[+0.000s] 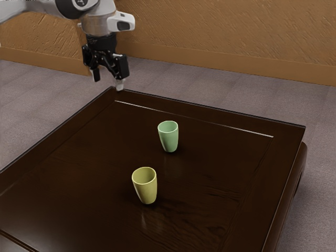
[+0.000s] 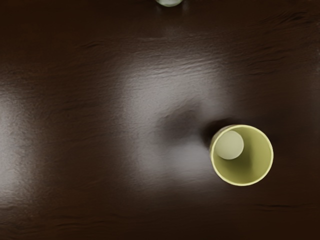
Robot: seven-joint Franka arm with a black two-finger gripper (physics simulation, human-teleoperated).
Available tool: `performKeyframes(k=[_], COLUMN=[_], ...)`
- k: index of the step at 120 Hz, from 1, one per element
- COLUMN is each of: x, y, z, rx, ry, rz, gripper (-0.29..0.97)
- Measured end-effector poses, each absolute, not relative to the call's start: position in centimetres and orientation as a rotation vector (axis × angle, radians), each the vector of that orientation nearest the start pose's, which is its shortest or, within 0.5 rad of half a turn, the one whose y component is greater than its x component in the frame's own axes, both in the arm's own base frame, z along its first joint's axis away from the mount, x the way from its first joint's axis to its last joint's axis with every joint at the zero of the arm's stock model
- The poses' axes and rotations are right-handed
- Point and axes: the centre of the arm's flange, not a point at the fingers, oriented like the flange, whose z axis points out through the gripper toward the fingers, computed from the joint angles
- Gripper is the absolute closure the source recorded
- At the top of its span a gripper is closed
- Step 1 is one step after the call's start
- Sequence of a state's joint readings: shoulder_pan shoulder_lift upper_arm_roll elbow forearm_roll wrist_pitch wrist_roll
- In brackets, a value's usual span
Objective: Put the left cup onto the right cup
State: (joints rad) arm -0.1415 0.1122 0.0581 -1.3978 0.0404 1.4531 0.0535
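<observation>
Franka arm (image 1: 84, 10) comes in at the exterior view's upper left, w/ the end effector (image 1: 107, 80) hanging high over the far left corner of the worktop (image 1: 220, 113). End effector is released: its two black fingers (image 1: 119, 83) w/ pale tips point down and stand apart, well clear of both cups.

Yellow cup (image 1: 144, 185) stands upright on the worktop approx. mid-surface. It is the nearer of the pair and sits towards the exterior view's left. Green cup (image 1: 168, 136) is upright too, farther back and a bit to the exterior view's right. The two are apart, not touching, w/ bare wood betw. them. Both are mouth-up and taper to narrower bases. Neither is stacked; each rests on the wood on its own.

Wrist view looks approx. straight down on the worktop (image 2: 100, 125). Yellow cup (image 2: 241, 155) shows its round rim and pale inner bottom, w/ a soft shadow on the wood just beside it. A sliver of the green cup (image 2: 169, 2) is cut off by the frame edge, well apart from the yellow one.

Worktop is dark brown glossy wood w/ a raised rim and a bright sheen across the middle. Grey floor (image 1: 42, 94) lies around it, and a tan wall (image 1: 236, 26) w/ wooden skirting (image 1: 236, 65) runs along the far side.
</observation>
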Motion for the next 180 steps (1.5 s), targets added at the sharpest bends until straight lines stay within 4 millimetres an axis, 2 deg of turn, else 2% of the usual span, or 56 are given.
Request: performKeyframes(k=[20, 28, 53, 101, 114, 150, 180], x=[57.9, 58.5, 63.9, 72.1, 73.1, 75.7, 76.8], y=[-5.4, -5.3, -1.4, -0.7, -0.7, -1.2, -1.0], z=[62.8, 61.9, 58.0, 50.5, 48.5, 40.3, 38.1], rx=[-3.117, -3.116, -3.12, -3.108, -3.104, -3.1, -3.1], ry=[0.227, 0.225, 0.115, 0.102, 0.102, 0.115, 0.114], rz=[0.078, 0.089, 0.109, 0.104, 0.117, 0.147, 0.078], gripper=[0.0, 0.0, 0.0, 0.0, 0.0, 0.0, 0.0])
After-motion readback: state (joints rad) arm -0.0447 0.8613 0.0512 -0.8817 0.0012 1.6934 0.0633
